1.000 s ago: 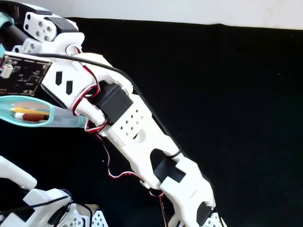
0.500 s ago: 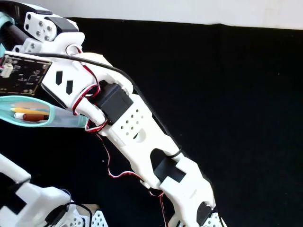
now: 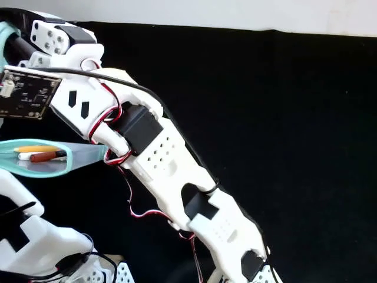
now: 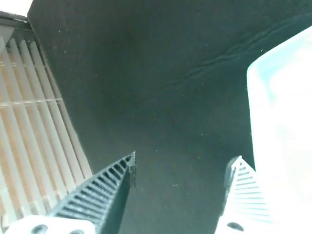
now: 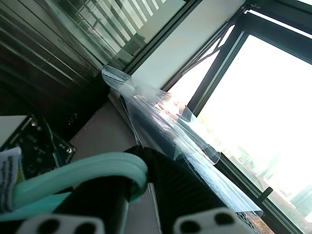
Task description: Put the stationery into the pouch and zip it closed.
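Pouch [image 3: 35, 160] is being gripped at its teal rim by the right gripper [image 5: 139, 195], jaws clenched on it. 3 stationery items [image 3: 40, 153] are being carried inside the pouch, at the high view's left edge. Left gripper [image 4: 180, 170] is being held spread wide above the black cloth [image 4: 170, 73], with the pouch just beside 1 finger.

1. Pouch [image 3: 35, 168]: cut by the high view's left edge; its other end is hidden under the right arm [image 3: 171, 165].
2. Stationery [image 3: 42, 156] inside: too small to tell pen from marker.
3. Left wrist view: the pouch is a pale blank at the frame edge; zip indiscernible.
4. Left arm [image 3: 35, 247]: cut by the high view's lower-left corner.
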Motion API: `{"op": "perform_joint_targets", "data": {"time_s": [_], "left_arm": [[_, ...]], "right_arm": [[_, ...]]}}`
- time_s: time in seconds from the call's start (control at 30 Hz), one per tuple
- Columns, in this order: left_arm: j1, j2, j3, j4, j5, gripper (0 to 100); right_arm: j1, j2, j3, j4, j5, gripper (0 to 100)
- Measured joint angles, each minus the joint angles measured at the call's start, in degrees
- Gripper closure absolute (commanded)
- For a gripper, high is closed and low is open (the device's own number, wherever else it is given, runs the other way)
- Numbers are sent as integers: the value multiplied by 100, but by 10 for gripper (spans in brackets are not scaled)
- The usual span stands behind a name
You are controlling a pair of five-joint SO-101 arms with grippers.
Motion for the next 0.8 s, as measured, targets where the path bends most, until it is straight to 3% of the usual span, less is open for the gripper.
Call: {"op": "perform_joint_targets", "data": {"time_s": [0.2, 0.57, 0.8], "left_arm": [[-35, 0, -18, 0, -123, 695], [-888, -422, -70, 114, -132, 695], [-448, -1327, 993, 114, -229, 695]], "right_arm": [[273, 53, -62, 0, 9, 993], [343, 53, -70, 0, 466, 993], [343, 53, -70, 0, 475, 993]]}}
